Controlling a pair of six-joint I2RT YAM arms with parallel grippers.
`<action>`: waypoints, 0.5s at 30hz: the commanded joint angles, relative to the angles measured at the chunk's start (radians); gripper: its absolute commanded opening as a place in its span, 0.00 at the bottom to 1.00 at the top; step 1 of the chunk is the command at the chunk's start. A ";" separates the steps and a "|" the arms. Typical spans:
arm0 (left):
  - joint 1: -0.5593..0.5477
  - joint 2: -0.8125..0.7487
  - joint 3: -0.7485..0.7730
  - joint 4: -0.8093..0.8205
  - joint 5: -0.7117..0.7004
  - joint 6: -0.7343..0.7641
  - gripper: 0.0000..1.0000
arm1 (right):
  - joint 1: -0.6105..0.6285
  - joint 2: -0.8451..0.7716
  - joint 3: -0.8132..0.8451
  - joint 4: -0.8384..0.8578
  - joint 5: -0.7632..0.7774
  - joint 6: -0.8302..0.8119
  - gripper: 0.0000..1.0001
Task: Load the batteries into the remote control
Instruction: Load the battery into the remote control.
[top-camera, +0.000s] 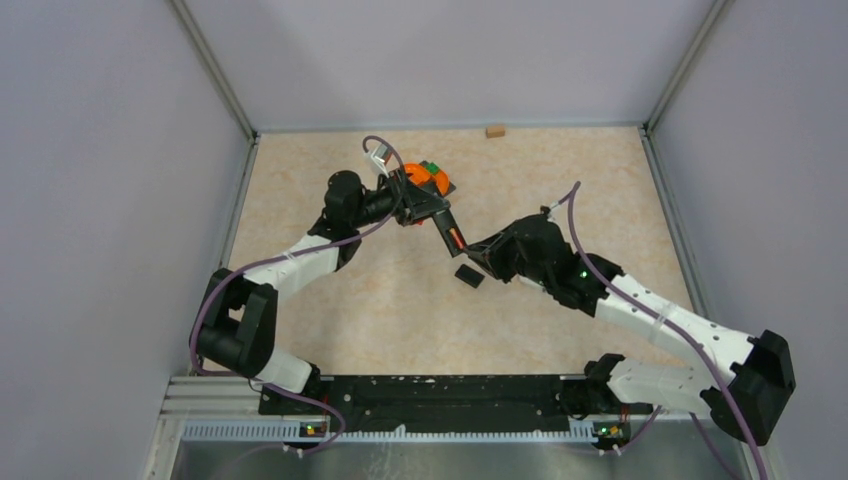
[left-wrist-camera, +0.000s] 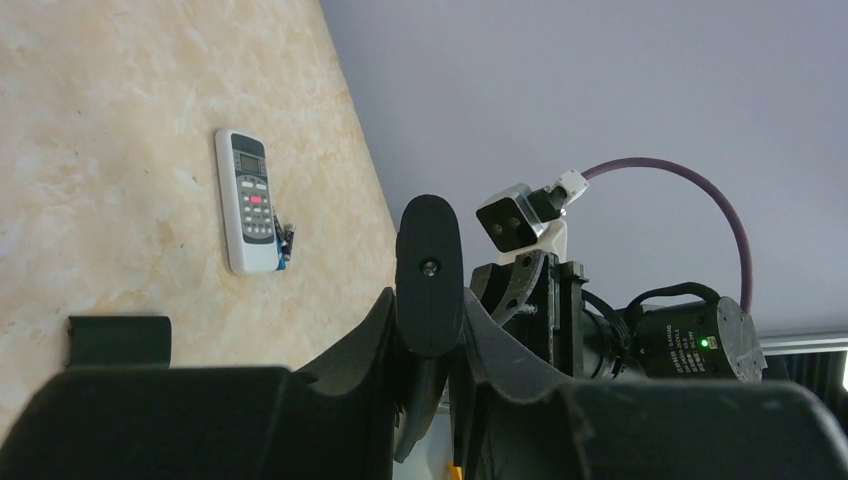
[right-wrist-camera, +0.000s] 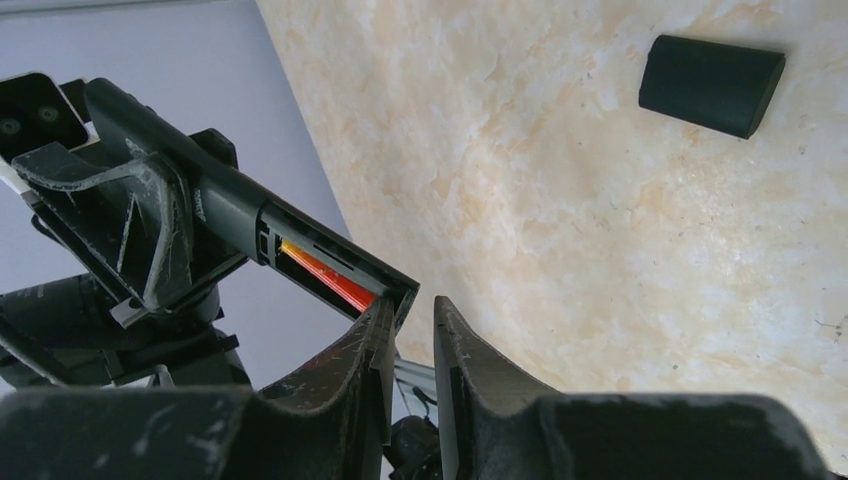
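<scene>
While our left gripper clamps the remote, one orange battery lies in its open bay; our right gripper stands barely parted beside it, load untellable; next calls for square seating.

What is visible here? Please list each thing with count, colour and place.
black remote: one, black, in the left gripper, compartment open
battery: one, orange-red, inside that compartment
battery cover: one, black, on the table
white remote: one, white, on the table
loose batteries: count unclear, partly blue, beside it
toy pieces: count unclear, orange and green, behind left gripper
block: one, tan, at the far wall
left gripper: one, black, shut on black remote
right gripper: one, black, at remote's open end
</scene>
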 joint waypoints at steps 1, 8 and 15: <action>-0.003 -0.046 0.072 0.085 0.128 -0.142 0.00 | -0.032 0.002 -0.004 -0.109 0.053 -0.070 0.21; 0.023 -0.013 0.058 0.067 0.100 -0.163 0.00 | -0.032 -0.091 -0.060 -0.069 0.053 -0.107 0.30; 0.039 0.000 0.044 0.079 0.085 -0.202 0.00 | -0.033 -0.190 -0.149 0.115 0.012 -0.159 0.50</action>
